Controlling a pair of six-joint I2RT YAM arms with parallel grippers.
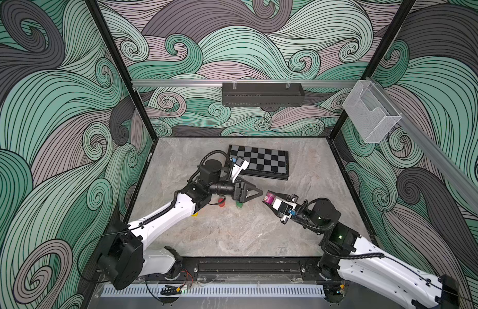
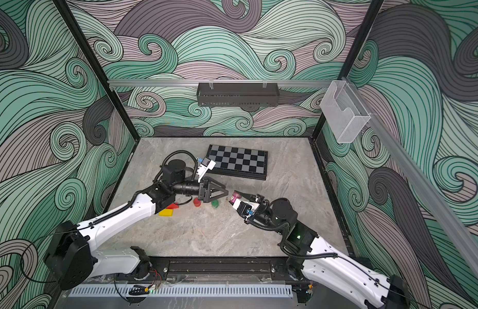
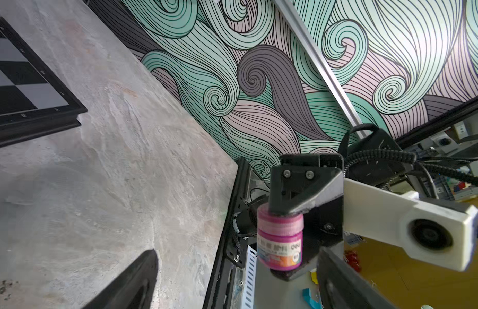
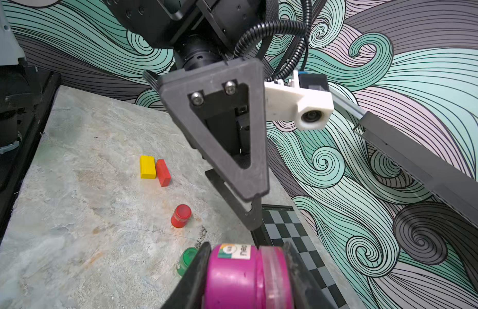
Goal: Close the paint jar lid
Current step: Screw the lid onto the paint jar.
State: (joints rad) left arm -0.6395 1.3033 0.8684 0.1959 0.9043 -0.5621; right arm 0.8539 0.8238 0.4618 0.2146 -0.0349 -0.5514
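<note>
Right claw (image 1: pixel 269 199): clamped end to end on the magenta paint jar (image 4: pixel 232 278). One finger is flat against its base, the other against the lid (image 4: pixel 272 275). The jar lies sideways in the grip, up off the table (image 1: pixel 232 235).
Left claw (image 4: pixel 255 211): jaws spread wide with nothing between them. The tips point at the jar's side and sit just beside it; no contact that I can make out.
Table: grey marbled slab, walled on three sides by swirl-patterned panels.
Black tray (image 1: pixel 262 93): hangs from the rail on the back wall.
Clear holder (image 1: pixel 371 112): hangs from the rail on the right wall.
Chessboard (image 1: pixel 262 160): lies flat at the back of the table, beyond both claws. The left wrist camera reaches over its near left corner in both top views.
Paint jar, position: a little right of mid-table, on the near side of the chessboard, between the two claws. The label strip faces the left wrist camera.
Yellow block (image 4: pixel 147 167): on the table beside the left forearm.
Red block (image 4: pixel 163 172): alongside the yellow block, apparently touching it.
Red pot (image 4: pixel 181 215): upright on the table, capped, below the left claw.
Green pot (image 4: pixel 187 260): near the red pot, on the side toward the held jar.
Lid, state: translucent pink, seated on the jar's mouth. How tightly, I cannot tell.
</note>
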